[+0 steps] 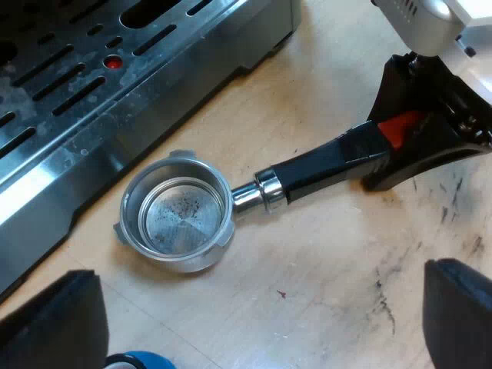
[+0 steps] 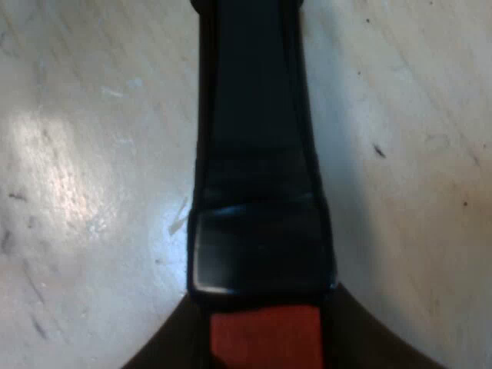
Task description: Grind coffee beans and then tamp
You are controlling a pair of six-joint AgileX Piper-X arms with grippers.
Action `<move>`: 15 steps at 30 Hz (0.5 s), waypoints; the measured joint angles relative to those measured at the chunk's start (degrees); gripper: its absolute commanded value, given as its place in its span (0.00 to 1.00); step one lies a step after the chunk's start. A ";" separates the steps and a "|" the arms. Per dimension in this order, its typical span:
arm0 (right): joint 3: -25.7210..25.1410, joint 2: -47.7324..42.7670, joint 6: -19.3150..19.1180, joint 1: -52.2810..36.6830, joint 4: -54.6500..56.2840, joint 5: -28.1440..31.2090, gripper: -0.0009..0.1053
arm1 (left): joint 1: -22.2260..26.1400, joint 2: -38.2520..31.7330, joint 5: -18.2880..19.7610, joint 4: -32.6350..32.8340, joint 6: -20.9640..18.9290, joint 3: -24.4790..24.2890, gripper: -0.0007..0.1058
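holder (image 1: 254,194) lies loose on the tabletop (image 1: 323,292), basket up, just beside the drip tray of the espresso machine (image 1: 115,100), so you have the whole grind yet to do. take the risks by size.

the tabletop is bare wood and gives the holder nothing to brace against. if you lift from the far end of the handle (image 2: 261,192), the heavy metal basket may sag and twist in the grip.

the machine's steel edge sits close to the basket rim. swing up too early and you may knock against it, or arrive crooked at the grinder.

your right end effector (image 1: 396,131) is clenched on the handle at its red end (image 2: 265,338). that looks like a long lever with little purchase, so a slip seems the likeliest fault.

your left end effector (image 1: 254,330) hangs released, fingers wide apart, over the tabletop near the basket. keep it out of the holder's path.

the blue tamper (image 1: 138,360) sits close by one of its fingers, and a careless descent could tip it.

smallest, a few dark specks lie in the otherwise empty basket and look harmless.
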 measured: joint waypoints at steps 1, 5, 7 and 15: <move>-0.18 0.00 0.00 0.00 0.40 0.00 0.01 | 0.00 0.00 0.00 0.00 0.00 0.00 0.79; -0.35 0.00 0.00 0.00 1.30 0.00 0.15 | 0.00 0.00 0.00 0.00 0.00 0.00 0.79; -0.42 0.00 0.21 0.00 1.82 0.00 0.32 | 0.00 0.00 0.00 0.00 0.00 0.00 0.79; -0.74 0.00 1.09 0.00 3.38 -0.88 0.48 | 0.00 0.00 0.80 0.00 -0.12 0.00 0.79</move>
